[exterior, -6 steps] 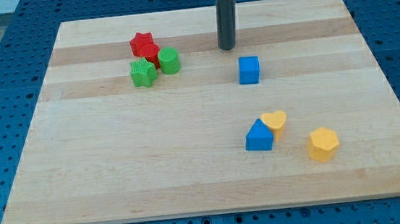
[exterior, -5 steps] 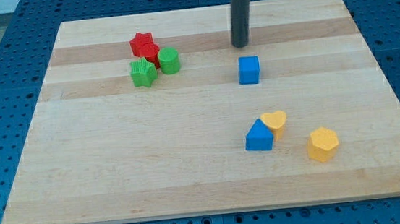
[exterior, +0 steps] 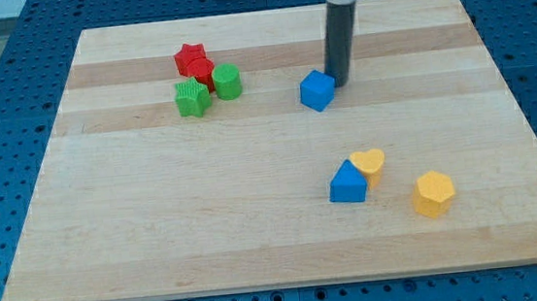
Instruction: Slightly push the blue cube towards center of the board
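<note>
The blue cube (exterior: pixel 317 91) sits on the wooden board (exterior: pixel 277 247) right of the middle, in the upper half, turned so a corner faces the view's bottom. My tip (exterior: pixel 343 83) is at the cube's upper right edge, touching it or very close. The dark rod rises straight up from there to the view's top.
A red star block (exterior: pixel 194 63), a green star block (exterior: pixel 191 98) and a green rounded block (exterior: pixel 227 81) cluster at upper left. A second blue block (exterior: pixel 347 183) touches a yellow heart (exterior: pixel 369 164) at lower right. A yellow hexagonal block (exterior: pixel 434 193) lies further right.
My tip has moved right and then down to the blue cube's upper right side. The cube has slid a little left and up and has rotated.
</note>
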You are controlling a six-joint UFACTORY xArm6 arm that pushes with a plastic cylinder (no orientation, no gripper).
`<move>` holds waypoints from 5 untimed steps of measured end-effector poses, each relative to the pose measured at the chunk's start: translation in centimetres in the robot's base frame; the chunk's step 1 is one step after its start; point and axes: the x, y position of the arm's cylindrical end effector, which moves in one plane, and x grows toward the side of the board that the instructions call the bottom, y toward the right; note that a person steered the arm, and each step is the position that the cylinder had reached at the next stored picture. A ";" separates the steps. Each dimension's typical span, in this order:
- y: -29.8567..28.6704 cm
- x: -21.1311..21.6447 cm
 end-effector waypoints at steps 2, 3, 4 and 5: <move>-1.7 -5.5; -1.8 -5.9; -1.8 -5.8; -1.8 -3.8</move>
